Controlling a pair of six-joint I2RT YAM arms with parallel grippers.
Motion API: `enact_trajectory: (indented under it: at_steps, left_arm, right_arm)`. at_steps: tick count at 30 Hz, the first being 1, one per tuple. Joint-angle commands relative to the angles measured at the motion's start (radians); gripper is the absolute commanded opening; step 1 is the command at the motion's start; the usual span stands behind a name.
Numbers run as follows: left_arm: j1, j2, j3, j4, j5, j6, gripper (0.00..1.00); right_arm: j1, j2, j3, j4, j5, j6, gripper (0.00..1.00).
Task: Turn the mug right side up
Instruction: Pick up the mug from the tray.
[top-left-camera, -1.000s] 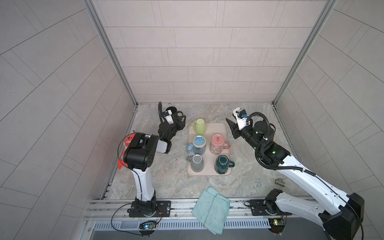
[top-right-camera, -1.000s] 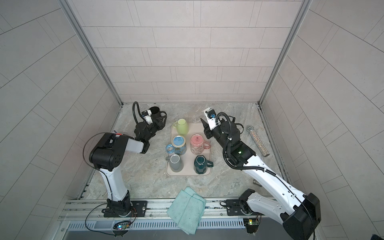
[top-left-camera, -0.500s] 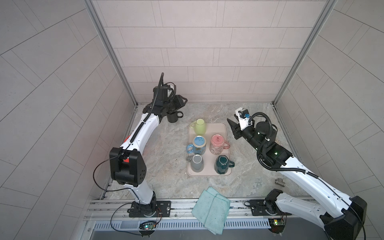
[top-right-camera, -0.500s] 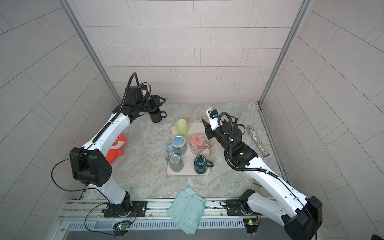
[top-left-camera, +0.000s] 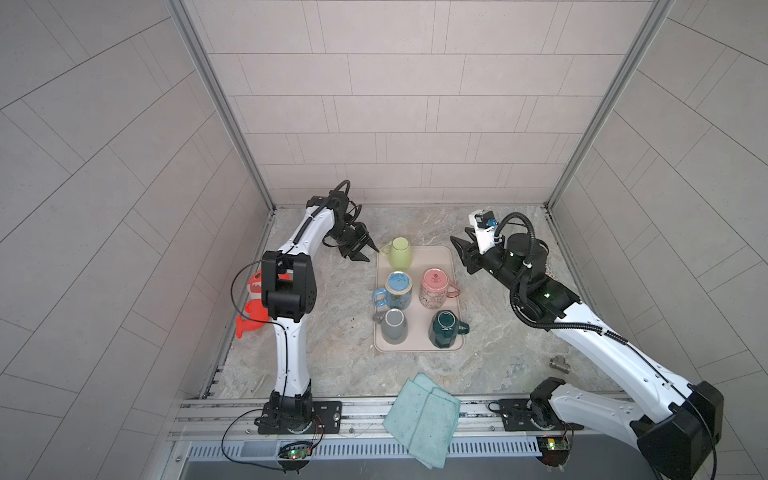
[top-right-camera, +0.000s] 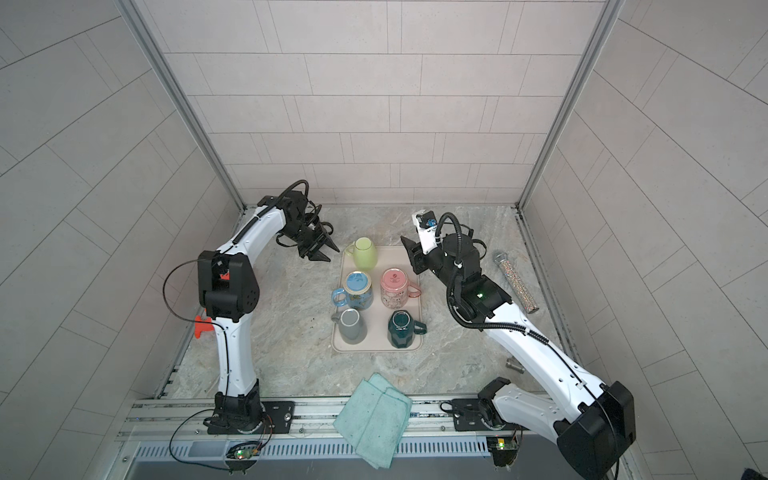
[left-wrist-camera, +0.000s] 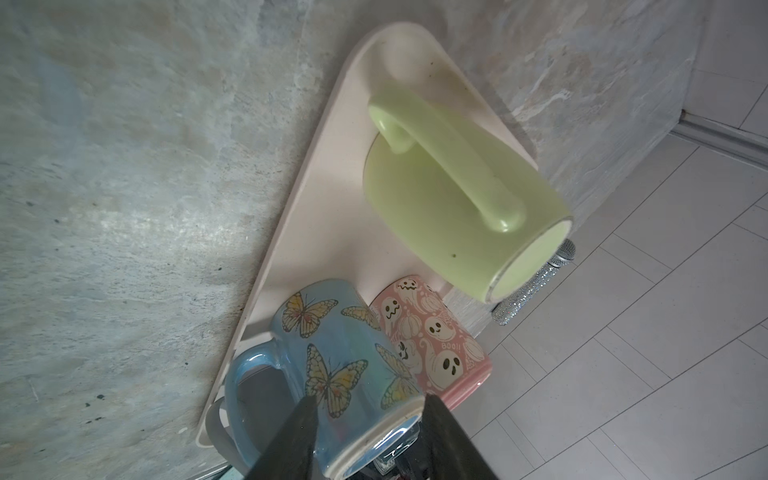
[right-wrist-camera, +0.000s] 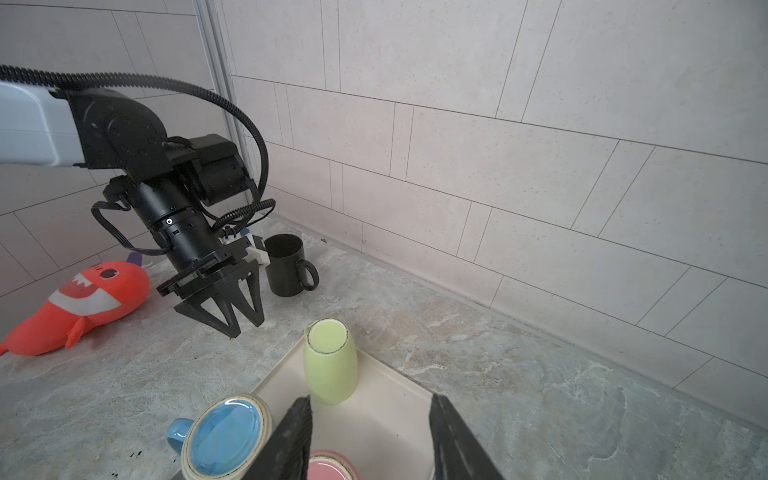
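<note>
Inverted green mug (top-left-camera: 401, 253) stands at tray (top-left-camera: 436, 257) far-left corner, just beside left end effector (top-left-camera: 368, 254); jaws apart, gripping nothing.

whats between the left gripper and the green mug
Only bare tabletop and tray rim lie between left gripper and green mug, per right wrist view.

A robot test booth: tiled wall panels (top-left-camera: 399, 124), aluminium corner posts (top-left-camera: 222, 108), arms (top-left-camera: 286, 353) bolted to a rail (top-left-camera: 357, 415)
</note>
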Motion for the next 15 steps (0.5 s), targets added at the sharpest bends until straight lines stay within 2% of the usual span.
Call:
enact_trajectory:
  at_steps: [1, 11, 15]
  left_arm:
    - [0.008, -0.031, 0.032, -0.009, 0.038, -0.128, 0.56]
    - [0.009, 0.098, 0.138, 0.147, 0.099, -0.428, 0.61]
    - [0.013, 0.173, 0.234, 0.066, 0.096, -0.442, 0.65]
  right_arm:
    - [-0.026, 0.007, 0.025, -0.007, -0.057, 0.045, 0.48]
    - [-0.083, 0.048, 0.020, 0.018, -0.132, 0.115, 0.48]
    - [-0.101, 0.058, 0.012, 0.029, -0.153, 0.137, 0.48]
